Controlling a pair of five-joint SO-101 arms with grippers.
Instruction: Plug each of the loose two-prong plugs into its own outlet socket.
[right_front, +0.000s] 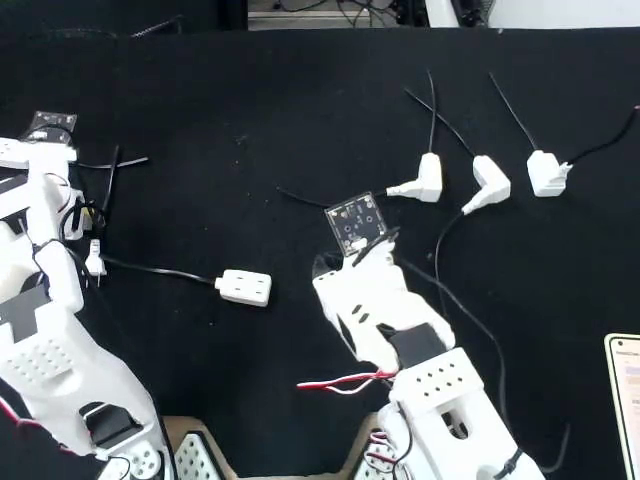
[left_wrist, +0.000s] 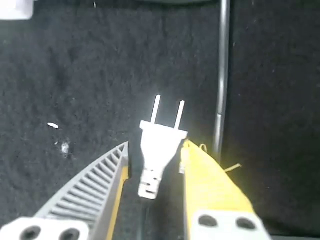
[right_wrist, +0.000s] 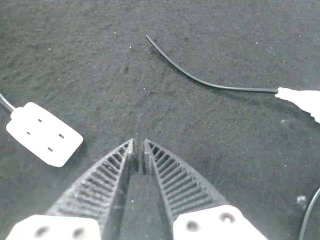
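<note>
While the outlet block (right_front: 245, 288) sits unfilled in the high view, three white plugs (right_front: 490, 182) lie well apart from it. Left wrist view: left gripper (left_wrist: 155, 150) is closing around a two-prong plug (left_wrist: 161, 140). Right wrist view: right gripper (right_wrist: 139, 145), closed on nothing, near the block; nothing plugged yet

**Plugs and outlet block, placed by the two grippers**

A white plastic two-prong plug (left_wrist: 160, 150) lies between the still-open fingers of the left gripper (left_wrist: 155, 147). Its two metal prongs point out past the fingertips. A white rectangular outlet block (right_wrist: 45, 133) on a black cord lies flat with its slots up, off to one side of the closed right gripper (right_wrist: 138, 147). Beyond that gripper lie three loose white corded plugs in a row: nearest plug (right_front: 425, 180), middle plug (right_front: 490, 182) and farthest plug (right_front: 547, 172).
</note>
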